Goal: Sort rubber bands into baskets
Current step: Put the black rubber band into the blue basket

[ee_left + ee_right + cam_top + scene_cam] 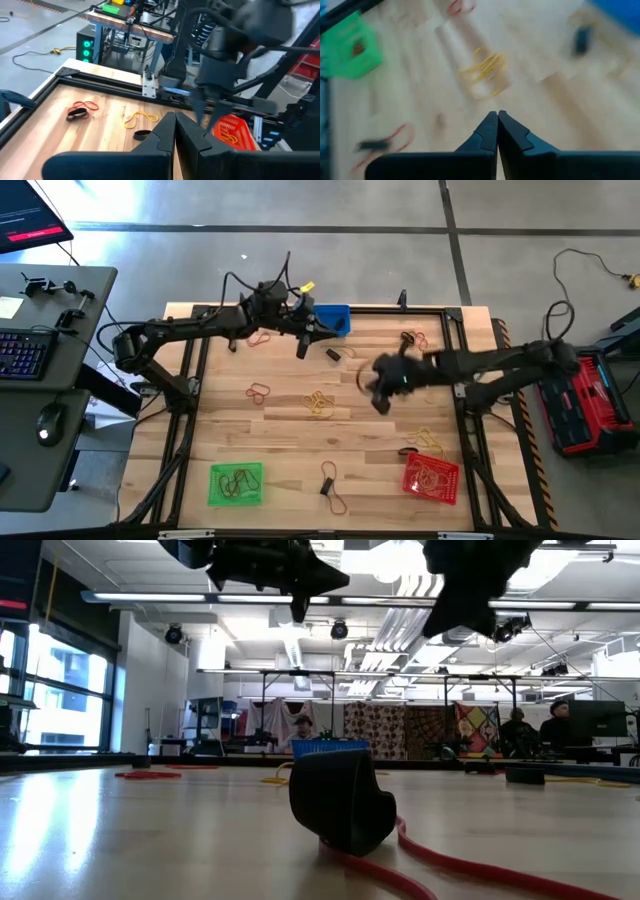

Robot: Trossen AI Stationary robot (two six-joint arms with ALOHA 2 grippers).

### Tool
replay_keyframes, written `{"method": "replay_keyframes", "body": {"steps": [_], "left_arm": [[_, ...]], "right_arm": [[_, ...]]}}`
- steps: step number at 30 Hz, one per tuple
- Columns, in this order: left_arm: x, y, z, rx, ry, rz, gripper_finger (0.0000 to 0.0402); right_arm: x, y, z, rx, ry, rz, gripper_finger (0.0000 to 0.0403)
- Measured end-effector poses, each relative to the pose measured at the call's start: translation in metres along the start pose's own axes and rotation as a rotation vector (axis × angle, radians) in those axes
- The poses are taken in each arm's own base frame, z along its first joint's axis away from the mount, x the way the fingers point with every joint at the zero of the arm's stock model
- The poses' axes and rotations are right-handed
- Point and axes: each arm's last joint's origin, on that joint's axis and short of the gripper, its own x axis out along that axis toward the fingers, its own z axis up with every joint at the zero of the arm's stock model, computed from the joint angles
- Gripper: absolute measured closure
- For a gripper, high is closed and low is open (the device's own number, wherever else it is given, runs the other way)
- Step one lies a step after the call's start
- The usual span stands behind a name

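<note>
Yellow rubber bands (319, 404) lay in a loose tangle near the middle of the wooden desk (280, 440), just off to the left gripper's side of the right gripper (381, 402), which hung above the boards with its fingers pressed together and nothing between them. In the right wrist view that same yellow tangle (486, 70) sat ahead of the closed fingertips, apart from them. Up at the far edge, the left gripper (302, 348) was closed and empty too, poised just beside the blue basket (333, 319), with a reddish band (262, 337) on the boards under its arm and a black band (333, 354) close by its tip. More reddish bands (259, 391) lay left of the yellow ones. Down at the near edge, the green basket (236, 484) held a few dark and reddish bands, and the red basket (431, 477) held yellow ones. What was in the blue basket could not be made out. A black and reddish pair (329, 489) lay between the green and red baskets.
</note>
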Motion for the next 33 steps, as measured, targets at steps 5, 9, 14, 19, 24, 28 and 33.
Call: {"method": "replay_keyframes", "body": {"steps": [5, 9, 14, 19, 24, 28, 33], "left_arm": [[-0.002, 0.005, 0.001, -0.009, -0.01, 0.04, 0.0401], [-0.001, 0.005, 0.003, -0.042, -0.048, 0.12, 0.0401], [0.001, 0.003, 0.005, -0.079, -0.087, 0.209, 0.0401], [0.003, 0.0, 0.004, -0.158, -0.111, 0.273, 0.0401], [0.005, -0.004, 0.003, -0.083, -0.087, 0.257, 0.0401], [0.005, -0.005, 0.002, -0.065, -0.068, 0.211, 0.0401], [0.005, -0.006, 0.002, -0.051, -0.066, 0.211, 0.0401]], "right_arm": [[0.003, -0.055, 0.024, -0.111, -0.001, 0.027, 0.0403], [0.008, -0.105, 0.028, -0.086, -0.067, 0.148, 0.0403], [0.012, -0.144, 0.016, -0.061, -0.097, 0.064, 0.0403], [0.01, -0.164, 0.01, -0.018, -0.087, -0.094, 0.0403], [0.004, -0.183, 0.001, 0.124, -0.021, -0.295, 0.04], [-0.001, -0.197, -0.007, 0.215, 0.035, -0.407, 0.0372], [0.003, -0.211, -0.016, 0.311, 0.114, -0.47, 0.0298]]}}
